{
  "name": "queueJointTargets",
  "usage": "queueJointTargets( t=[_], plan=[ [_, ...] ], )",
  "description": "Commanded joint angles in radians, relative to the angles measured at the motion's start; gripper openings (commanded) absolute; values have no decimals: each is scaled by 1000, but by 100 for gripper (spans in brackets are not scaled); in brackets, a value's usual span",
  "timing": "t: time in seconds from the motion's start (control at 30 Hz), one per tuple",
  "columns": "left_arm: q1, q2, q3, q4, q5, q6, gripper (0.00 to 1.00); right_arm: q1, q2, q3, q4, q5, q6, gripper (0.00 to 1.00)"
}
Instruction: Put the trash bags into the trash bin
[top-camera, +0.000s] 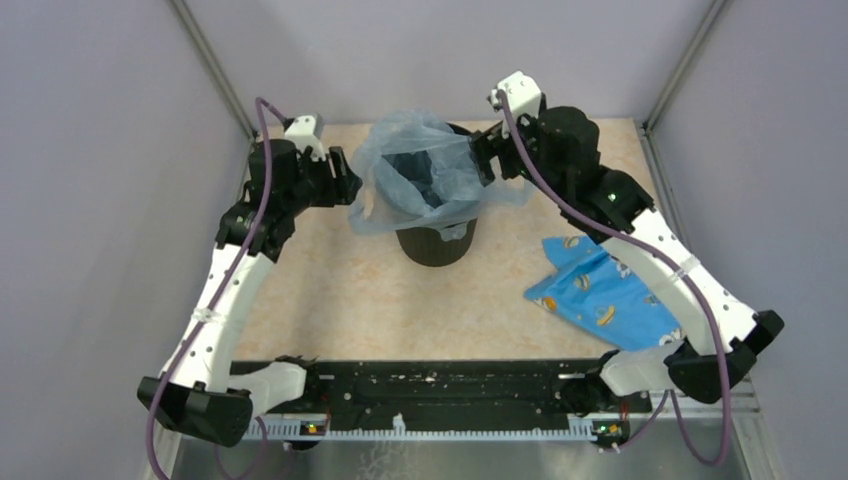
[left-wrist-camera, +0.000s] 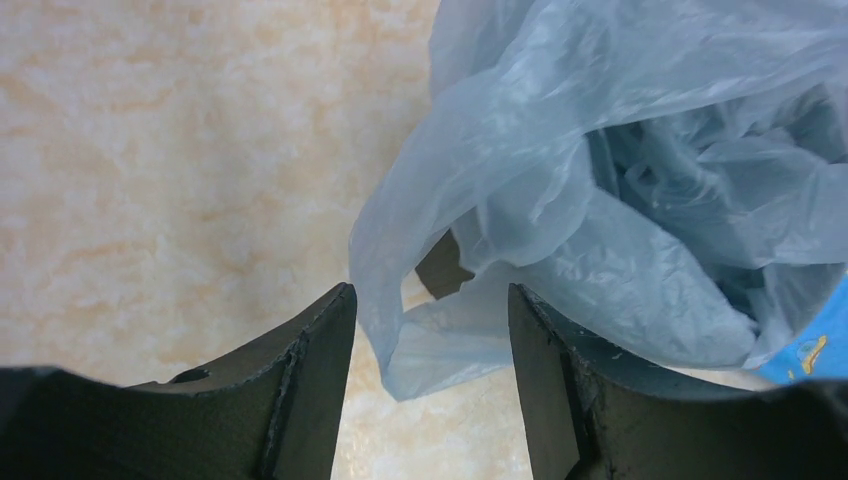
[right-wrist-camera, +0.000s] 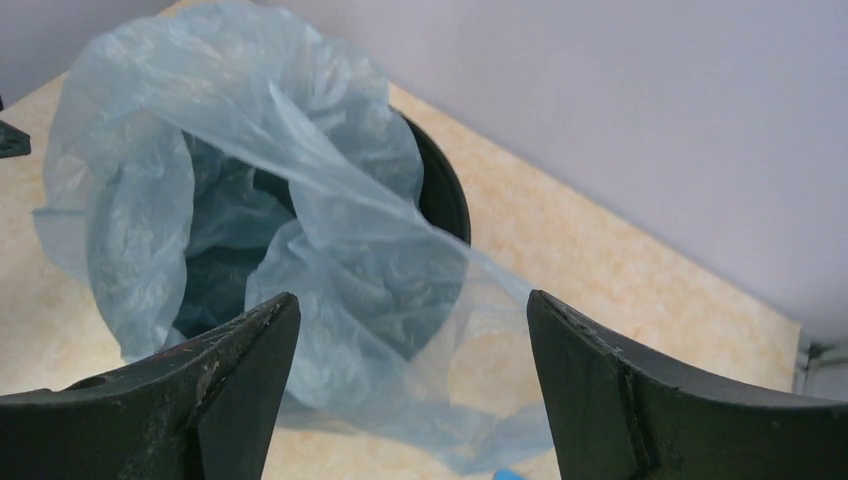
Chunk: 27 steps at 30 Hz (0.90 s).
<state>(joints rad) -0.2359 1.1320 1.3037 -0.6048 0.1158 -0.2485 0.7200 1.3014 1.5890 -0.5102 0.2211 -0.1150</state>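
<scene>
The left gripper (left-wrist-camera: 430, 292) stands open beside the thin, crinkly, pale grey-blue plastic bag (top-camera: 420, 165), which sits loosely in the round black plastic bin (top-camera: 437, 245) on the tabletop (top-camera: 330, 290) and spills over its rim. The right gripper (right-wrist-camera: 412, 300) is open too, at the bag's right edge.

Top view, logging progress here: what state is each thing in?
Trash bin: upright, no lid.
Trash bag: mouth open, partly inside bin, edges draped over rim.
Left pincer: open, at bag's edge.
Right pincer: open, at bag's edge.
Blue printed cloth: lying spread out.
</scene>
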Motion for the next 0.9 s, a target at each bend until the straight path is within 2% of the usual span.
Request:
queueJointTargets(
  t=[0.0, 0.17, 0.33, 0.5, 0.6, 0.7, 0.8, 0.87],
  plan=[
    [3, 5, 54, 138, 73, 71, 64, 3, 108, 150, 17, -104, -167, 84],
    [3, 32, 70, 173, 116, 109, 64, -25, 203, 246, -40, -176, -211, 84],
    [3, 76, 81, 191, 133, 134, 64, -75, 272, 265, -70, -263, -204, 83],
    [3, 112, 75, 218, 125, 128, 61, -104, 296, 232, -54, -256, -192, 75],
    [3, 122, 62, 239, 125, 113, 56, -111, 295, 206, -19, -236, -172, 58],
    [3, 133, 60, 257, 113, 100, 43, -113, 302, 192, 16, -199, -149, 30],
    [3, 145, 62, 287, 94, 87, 25, -114, 324, 199, 49, -158, -115, 2],
    [3, 162, 63, 308, 84, 78, 13, -113, 354, 216, 63, -138, -91, 0]
  ],
)
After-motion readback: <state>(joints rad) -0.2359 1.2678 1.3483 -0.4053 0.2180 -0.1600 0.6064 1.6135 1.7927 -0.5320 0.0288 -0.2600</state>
